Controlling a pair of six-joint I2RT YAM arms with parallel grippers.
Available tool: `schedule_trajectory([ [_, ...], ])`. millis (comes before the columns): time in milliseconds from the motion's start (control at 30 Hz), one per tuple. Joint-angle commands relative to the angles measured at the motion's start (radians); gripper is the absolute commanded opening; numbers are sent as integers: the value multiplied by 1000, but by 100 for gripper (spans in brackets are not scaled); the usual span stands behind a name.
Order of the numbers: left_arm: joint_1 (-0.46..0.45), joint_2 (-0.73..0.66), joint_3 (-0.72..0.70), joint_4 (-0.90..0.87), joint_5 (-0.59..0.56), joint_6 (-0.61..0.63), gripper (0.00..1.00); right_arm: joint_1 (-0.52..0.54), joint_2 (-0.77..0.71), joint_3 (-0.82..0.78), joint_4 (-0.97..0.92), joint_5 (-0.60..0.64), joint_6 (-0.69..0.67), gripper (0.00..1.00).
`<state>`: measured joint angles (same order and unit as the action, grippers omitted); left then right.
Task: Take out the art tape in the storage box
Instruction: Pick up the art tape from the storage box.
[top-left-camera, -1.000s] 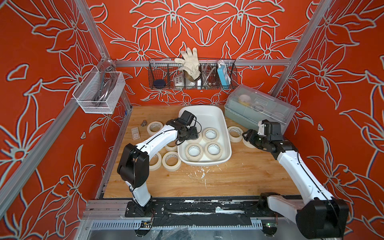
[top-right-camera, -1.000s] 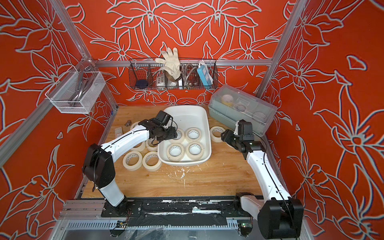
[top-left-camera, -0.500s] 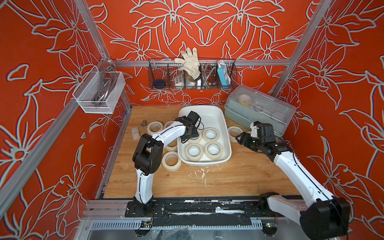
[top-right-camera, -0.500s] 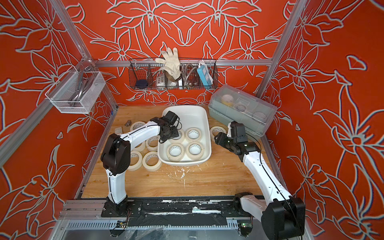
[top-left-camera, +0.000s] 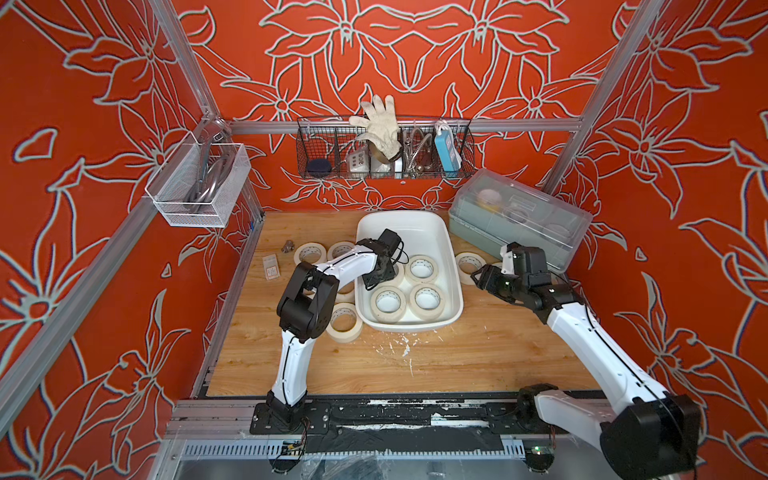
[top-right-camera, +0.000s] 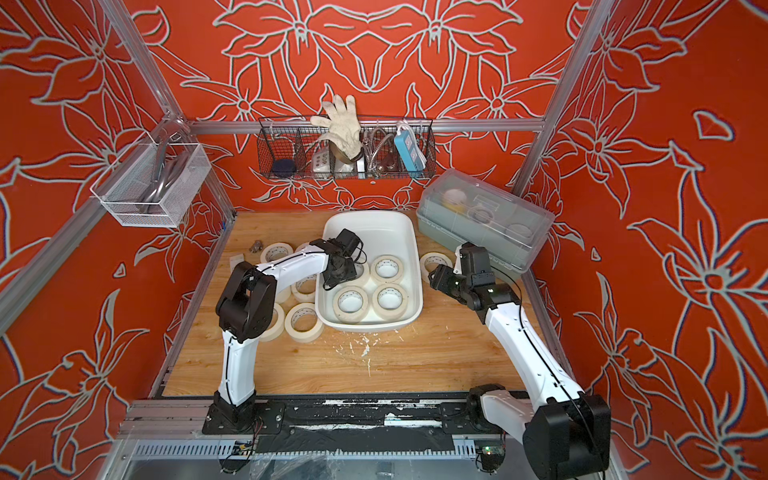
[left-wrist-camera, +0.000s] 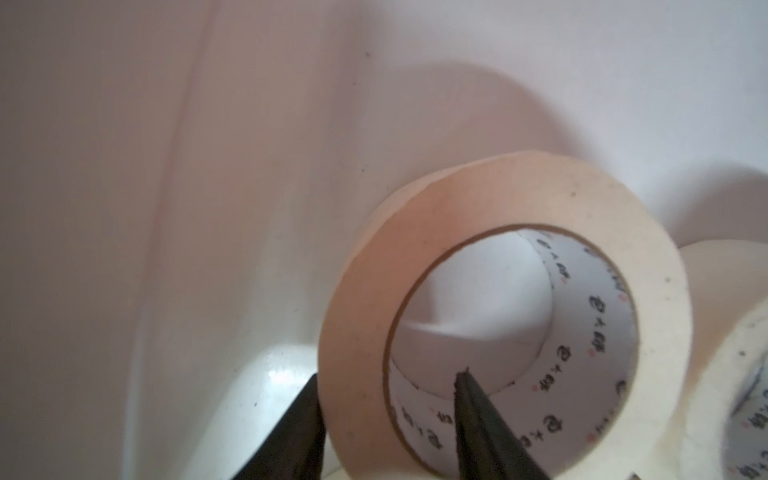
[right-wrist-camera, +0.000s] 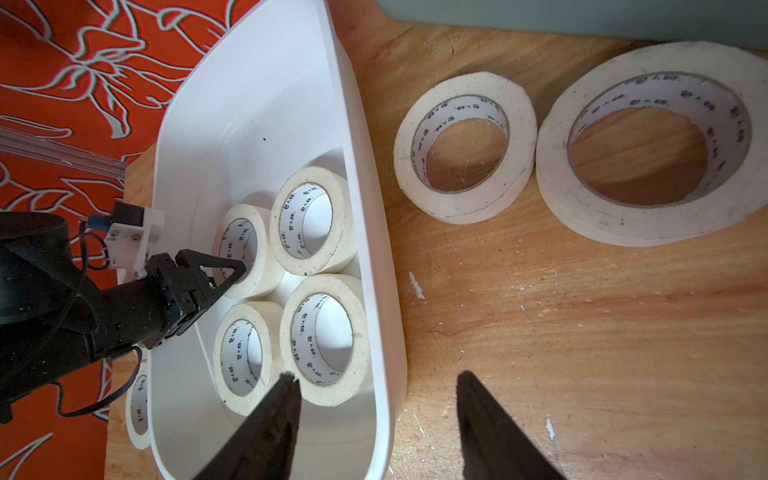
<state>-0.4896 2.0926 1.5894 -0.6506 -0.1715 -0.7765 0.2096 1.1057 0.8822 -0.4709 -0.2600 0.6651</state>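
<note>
Left claw (left-wrist-camera: 386, 374): jaws narrow, astride one wall of an art tape roll (left-wrist-camera: 519, 187); a firm pinch cannot be confirmed. This roll lies at 9 o'clock inside the storage box (top-left-camera: 415, 232), three more rolls (top-left-camera: 412, 301) beside it. Right claw (right-wrist-camera: 376, 376): half-wide, empty, outside the box at 3 o'clock.

Orange-red walls (top-left-camera: 415, 50) all round, pale flower outlines sprawling across them; aluminium frame posts (top-left-camera: 597, 95) in the corners, scuffed wooden tabletop (top-left-camera: 478, 361) below.
</note>
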Motion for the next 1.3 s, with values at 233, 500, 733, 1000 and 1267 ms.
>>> schedule_trajectory([
  [233, 5, -20, 10, 3, -53, 78, 8, 20, 9, 9, -10, 25, 16, 63],
  [500, -7, -148, 20, -80, -121, 163, 6, 52, 23, 12, -8, 28, 25, 62],
  [733, -48, -274, 34, -170, -178, 277, 6, 78, 19, 47, -24, 45, 21, 61],
  [1000, -150, -398, 54, -222, -200, 394, 6, 191, 30, 154, -103, 168, -8, 60],
  [1267, -257, -415, 97, -265, -215, 452, 4, 315, 61, 259, -133, 210, -10, 60],
])
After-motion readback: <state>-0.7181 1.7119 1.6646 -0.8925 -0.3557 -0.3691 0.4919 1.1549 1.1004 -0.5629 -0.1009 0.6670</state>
